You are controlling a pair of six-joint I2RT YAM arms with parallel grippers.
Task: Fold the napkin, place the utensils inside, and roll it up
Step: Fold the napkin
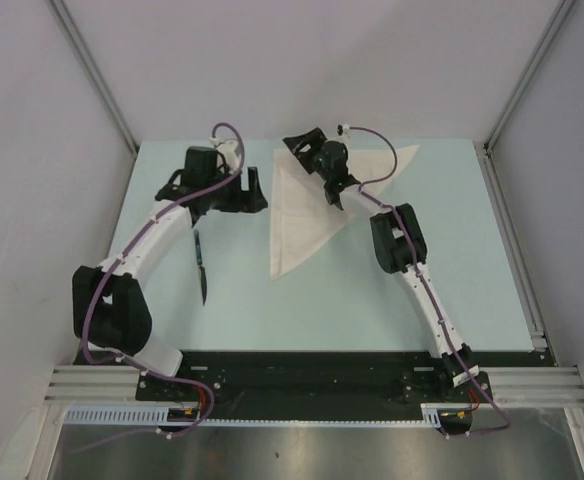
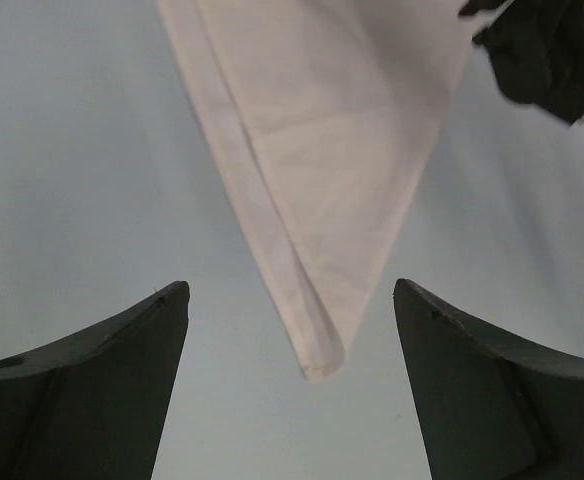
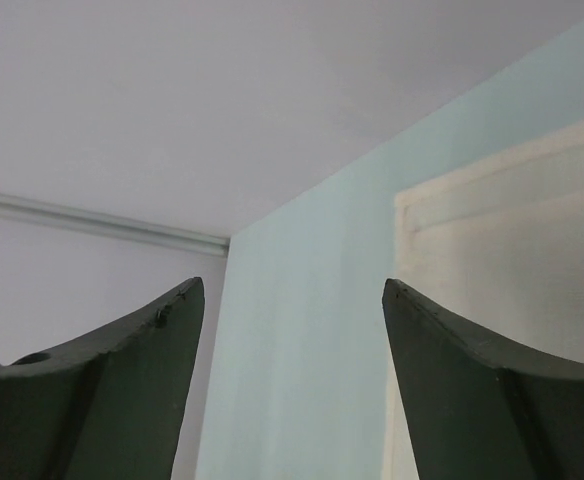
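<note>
Top external view: the thin white cloth napkin [image 1: 312,205] is seen folded into a triangle at upper centre, apparently ready for filling. The slim black knife [image 1: 201,265] is seen centre left. The left gripper [image 1: 257,190] and right gripper [image 1: 302,143] are held wide open, empty.

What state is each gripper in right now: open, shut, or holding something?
Left gripper: open, holding nothing.
Right gripper: open, holding nothing.

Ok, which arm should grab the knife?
Left, probably: the knife lies beside the left arm, left of the napkin, and the left gripper is open; the right gripper hovers across the napkin.
</note>
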